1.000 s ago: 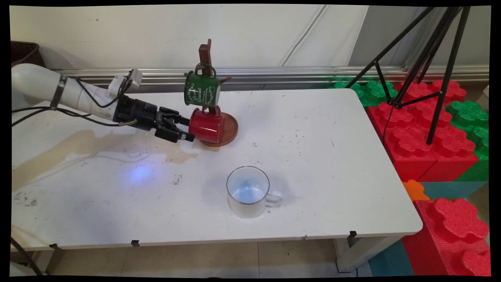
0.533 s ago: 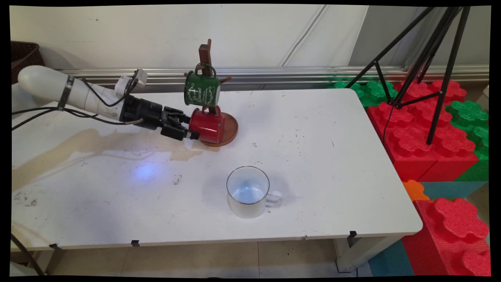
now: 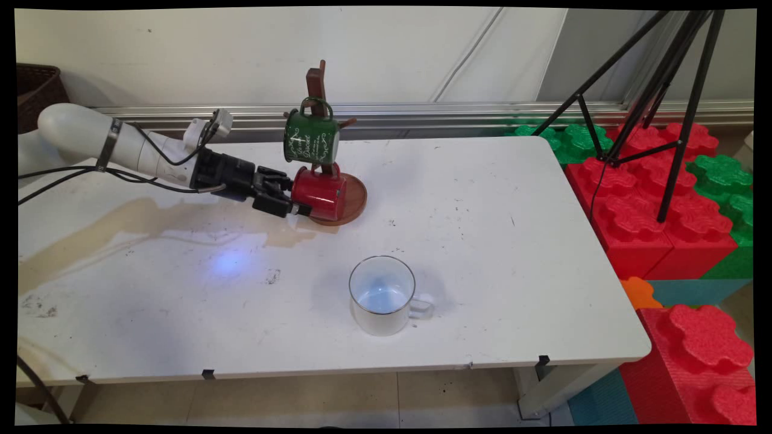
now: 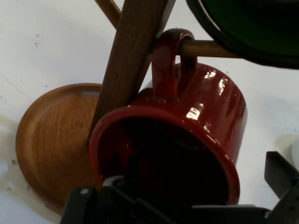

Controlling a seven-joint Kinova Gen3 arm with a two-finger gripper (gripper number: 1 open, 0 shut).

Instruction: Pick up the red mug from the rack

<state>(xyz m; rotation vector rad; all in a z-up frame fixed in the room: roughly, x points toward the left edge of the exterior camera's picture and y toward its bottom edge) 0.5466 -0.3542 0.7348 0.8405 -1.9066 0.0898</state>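
A red mug (image 3: 319,193) (image 4: 196,121) hangs by its handle on a low peg of a wooden mug tree (image 3: 315,81) (image 4: 131,56), its mouth turned toward my hand. My gripper (image 3: 300,196) (image 4: 201,196) is open at that mouth. One finger reaches into the dark inside of the mug, and the other finger (image 4: 280,175) stands outside the wall with a strip of table showing between them. A green mug (image 3: 312,137) (image 4: 252,23) hangs on a higher peg just above. The tree's round base (image 3: 357,199) (image 4: 51,135) rests on the table under the red mug.
A white mug (image 3: 382,294) stands upright on the table's near middle, handle to the right. A brownish shadow (image 3: 151,220) spreads over the table's left part. Red and green foam blocks (image 3: 663,199) and a black tripod (image 3: 657,84) stand beyond the right edge.
The arm has slid slightly to the right toward the mug tree, bringing the fingers a little further around the red mug's rim. The red mug has stayed on its peg.
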